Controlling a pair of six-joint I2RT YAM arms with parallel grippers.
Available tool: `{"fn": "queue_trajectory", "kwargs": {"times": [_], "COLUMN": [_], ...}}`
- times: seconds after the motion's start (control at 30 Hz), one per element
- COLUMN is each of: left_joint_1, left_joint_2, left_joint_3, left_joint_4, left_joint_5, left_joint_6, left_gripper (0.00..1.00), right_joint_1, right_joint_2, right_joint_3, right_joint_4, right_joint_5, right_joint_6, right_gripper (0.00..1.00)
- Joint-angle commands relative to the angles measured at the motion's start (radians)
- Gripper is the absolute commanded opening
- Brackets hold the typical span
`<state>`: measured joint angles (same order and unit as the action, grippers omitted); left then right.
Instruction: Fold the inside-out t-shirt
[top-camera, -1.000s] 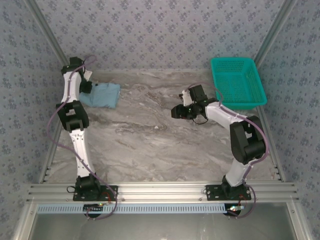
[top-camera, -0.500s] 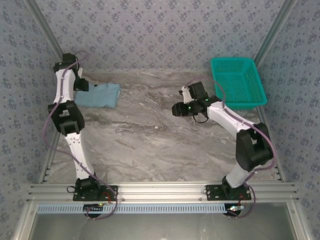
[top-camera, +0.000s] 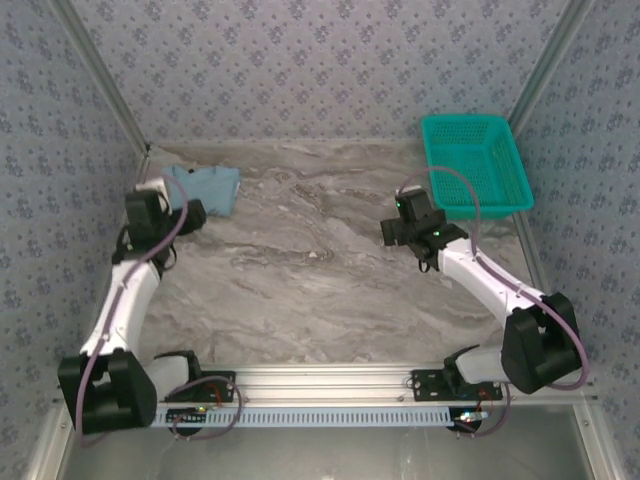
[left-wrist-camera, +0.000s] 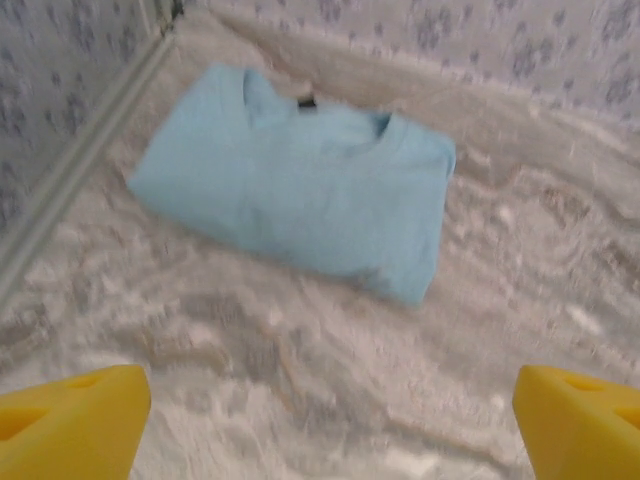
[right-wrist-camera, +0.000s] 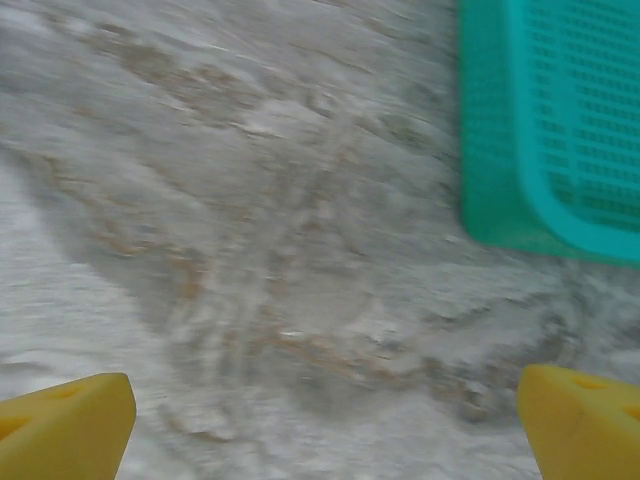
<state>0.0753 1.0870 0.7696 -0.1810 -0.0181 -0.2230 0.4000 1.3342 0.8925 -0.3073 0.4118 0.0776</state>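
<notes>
Lying folded at the far left, the t-shirt (left-wrist-camera: 300, 185) looks done, so the left gripper (left-wrist-camera: 327, 425) and right gripper (right-wrist-camera: 325, 425) hang spread apart and empty, the right one near the basket (right-wrist-camera: 490, 120).

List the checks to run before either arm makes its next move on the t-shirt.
1. The t-shirt lies folded in a compact rectangle, flat on the table: ok.
2. The left end effector is open and empty, short of the shirt's near edge: ok.
3. The right end effector is open, nothing between its fingers, over bare table: ok.
4. The basket stands apart from the shirt, at the table's far right: ok.
5. Shirt turned right side out: cannot tell. A small dark tag sits at the collar, and no lettering is visible on the top face.
</notes>
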Motion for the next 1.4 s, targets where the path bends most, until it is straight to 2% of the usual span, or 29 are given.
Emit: {"fn": "queue_trajectory", "kwargs": {"times": [0.0,0.1,0.17,0.27,0.4,0.5,0.63,0.73,0.8,1.07,1.37], "left_joint_1": [-0.010,-0.020,-0.025,-0.057,-0.097,-0.094,-0.065,-0.065,-0.065,-0.066,-0.065], "left_joint_2": [-0.059,-0.026,0.057,0.189,0.333,0.423,0.444,0.445,0.445,0.445,0.446], "left_joint_3": [-0.201,-0.373,-0.425,-0.374,-0.354,-0.344,-0.362,-0.362,-0.360,-0.361,-0.362], "left_joint_4": [0.311,0.602,0.760,0.778,0.905,0.960,0.999,1.003,1.002,1.003,1.003], "left_joint_5": [-0.105,-0.133,-0.119,-0.101,-0.125,-0.114,-0.077,-0.078,-0.077,-0.078,-0.078], "left_joint_6": [-0.028,0.034,0.071,0.123,0.211,0.212,0.186,0.185,0.185,0.186,0.187], "left_gripper": [0.96,0.97,0.97,0.98,0.98,0.98,0.98,0.98,0.98,0.98,0.98], "right_joint_1": [-0.058,-0.152,-0.202,-0.235,-0.259,-0.308,-0.385,-0.393,-0.387,-0.372,-0.365], "right_joint_2": [-0.027,-0.014,0.002,0.044,0.095,0.116,0.224,0.198,0.211,0.212,0.215], "right_joint_3": [-0.107,-0.218,-0.276,-0.383,-0.467,-0.500,-0.571,-0.535,-0.569,-0.554,-0.554], "right_joint_4": [0.189,0.402,0.537,0.773,1.003,1.064,1.305,1.186,1.282,1.249,1.251], "right_joint_5": [0.166,0.108,0.041,-0.049,-0.051,-0.116,-0.172,-0.201,-0.178,-0.122,-0.122], "right_joint_6": [-0.031,-0.025,-0.023,-0.108,-0.168,-0.112,-0.068,-0.030,-0.082,-0.079,-0.090], "right_gripper": [1.00,1.00,1.00,1.00,1.00,1.00,1.00,1.00,1.00,1.00,1.00]}}
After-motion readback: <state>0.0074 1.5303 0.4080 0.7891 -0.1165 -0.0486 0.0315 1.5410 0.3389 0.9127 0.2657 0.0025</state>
